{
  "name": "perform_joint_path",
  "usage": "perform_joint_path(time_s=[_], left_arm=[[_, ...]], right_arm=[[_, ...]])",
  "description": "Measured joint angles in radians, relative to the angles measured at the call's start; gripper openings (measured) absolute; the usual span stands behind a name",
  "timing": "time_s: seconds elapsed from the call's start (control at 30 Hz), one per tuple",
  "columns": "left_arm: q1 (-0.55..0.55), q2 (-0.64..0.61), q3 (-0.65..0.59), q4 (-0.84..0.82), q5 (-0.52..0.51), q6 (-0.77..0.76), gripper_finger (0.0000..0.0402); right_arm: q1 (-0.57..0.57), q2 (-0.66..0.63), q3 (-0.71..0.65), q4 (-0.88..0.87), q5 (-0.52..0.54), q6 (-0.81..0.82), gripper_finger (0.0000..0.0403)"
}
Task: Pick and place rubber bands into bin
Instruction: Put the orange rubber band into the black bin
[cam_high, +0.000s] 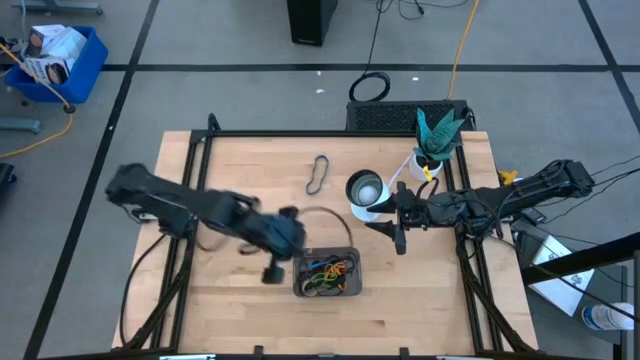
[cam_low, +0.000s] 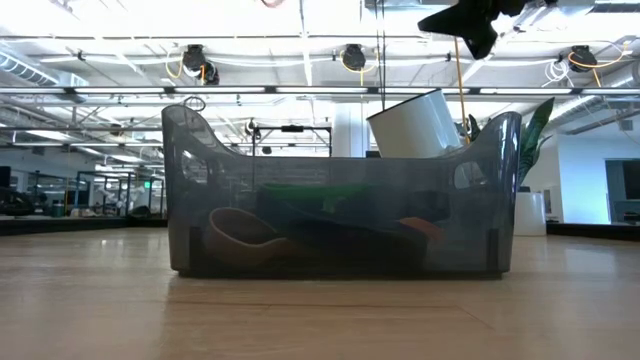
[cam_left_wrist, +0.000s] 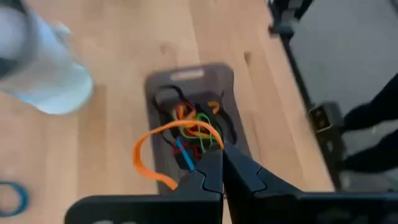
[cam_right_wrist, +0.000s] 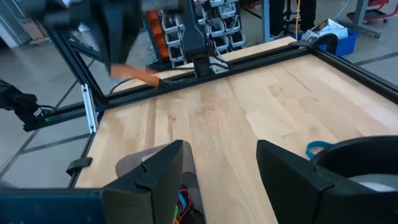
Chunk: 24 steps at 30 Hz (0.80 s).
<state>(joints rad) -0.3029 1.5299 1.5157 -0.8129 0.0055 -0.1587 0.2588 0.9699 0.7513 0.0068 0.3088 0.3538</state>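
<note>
Pale wooden boards of the table (cam_high: 250, 170) are carrying the bin (cam_high: 302, 287), a shallow dark grey tray that serves as the landmark here. Just beside its left end, the left gripper (cam_left_wrist: 221, 163) is hanging with its jaws pressed together on an orange rubber band (cam_left_wrist: 149, 149), whose loop is drooping partly over the bin's rim and partly past it. Inside the bin, more rubber bands (cam_high: 332, 270) are lying in a tangle of orange, green, red and blue.

To finish well, the left gripper probably needs carrying fully over the bin's middle before letting go, so the floppy loop is not draping over the wall.

Beyond the bin, near the white cup (cam_high: 365, 190), the right gripper (cam_right_wrist: 217, 165) is waiting with its jaws spread. Farther behind the bin, a blue band (cam_high: 318, 173) is lying on the boards.
</note>
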Motion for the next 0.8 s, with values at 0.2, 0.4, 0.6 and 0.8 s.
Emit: perform_joint_path(time_s=[0.2,0.4,0.6,0.8], left_arm=[[-0.008,0.196,0.003,0.0,0.005,-0.068,0.0003],[-0.008,0.338,0.002,0.001,0.02,-0.088,0.0003],[-0.003,0.41,0.003,0.005,0.021,-0.106,0.0004],[0.006,0.427,0.002,0.006,0.025,-0.138,0.0006]], right_arm=[[0.001,0.0,0.0,-0.027,-0.001,0.0,0.0196],[0.001,0.0,-0.01,-0.039,-0.001,0.0,0.0196],[0.001,0.0,-0.064,-0.025,-0.003,0.044,0.0196],[0.001,0.0,-0.093,-0.025,-0.052,0.057,0.0196]])
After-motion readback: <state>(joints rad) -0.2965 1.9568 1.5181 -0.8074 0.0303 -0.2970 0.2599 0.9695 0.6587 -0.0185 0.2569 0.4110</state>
